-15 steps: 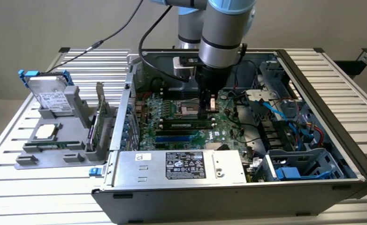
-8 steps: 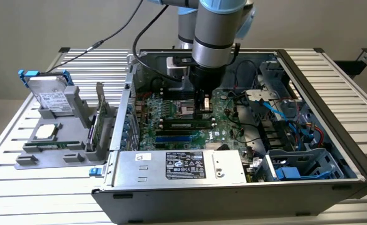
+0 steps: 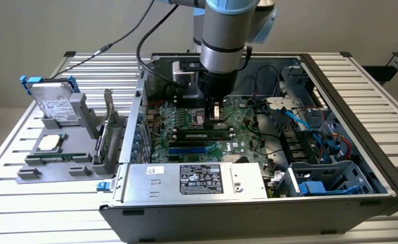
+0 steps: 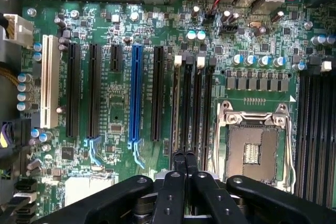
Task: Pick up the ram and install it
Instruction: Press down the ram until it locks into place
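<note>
In the motherboard (image 3: 206, 132) slot row beside the empty processor socket (image 4: 253, 148), I see the ram (image 3: 200, 135) lying seated lengthwise. Directly above the socket area hangs my gripper (image 4: 184, 157), jaws closed together with nothing between them. Outside the open computer case (image 3: 362, 147), a parts tray (image 3: 53, 165) sits on the counter (image 3: 9, 203).

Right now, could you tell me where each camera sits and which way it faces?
Exterior view: off the arm, above and in front of the open computer case, looking down into it; the arm and gripper show over the motherboard.
Wrist view: on the wrist, looking straight down at the motherboard; the shut gripper shows.
Shared: gripper, motherboard, empty processor socket.
</note>
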